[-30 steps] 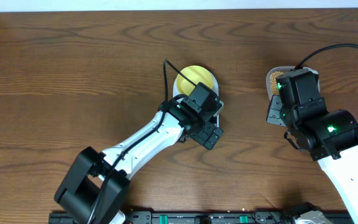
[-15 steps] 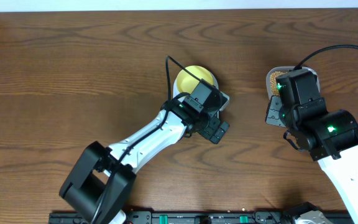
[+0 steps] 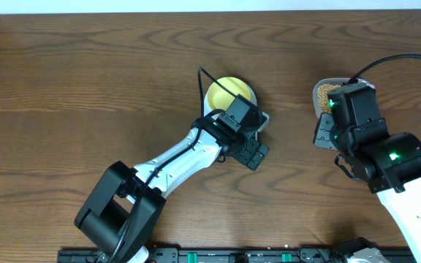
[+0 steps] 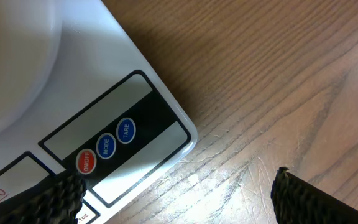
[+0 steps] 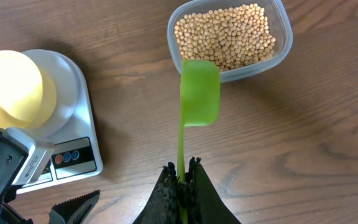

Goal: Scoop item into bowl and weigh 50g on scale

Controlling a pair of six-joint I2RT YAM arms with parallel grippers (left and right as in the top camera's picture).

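Right wrist view: the right end effector is closed tight on the thin handle of a green scoop. The scoop is held out ahead of the fingers, and its cup is seen over the near rim of the clear tub; whether cup and rim touch cannot be told. The tub is filled with the beans and is set on the desk, well apart from the scale. The bowl is carried on the round plate of the scale, at the end away from the buttons.

In the left wrist view, the left end effector is spread wide and nothing is gripped. One ribbed finger is seen against the button corner of the scale, just beside the red button, and the other is over bare desk beyond the scale's edge; contact with the scale cannot be judged. A grey display panel is seen just above the three buttons.

In the overhead view, the left end effector is placed at the near corner of the scale; the bowl lies just beyond it, and the right arm is over the tub at the right side of the desk.
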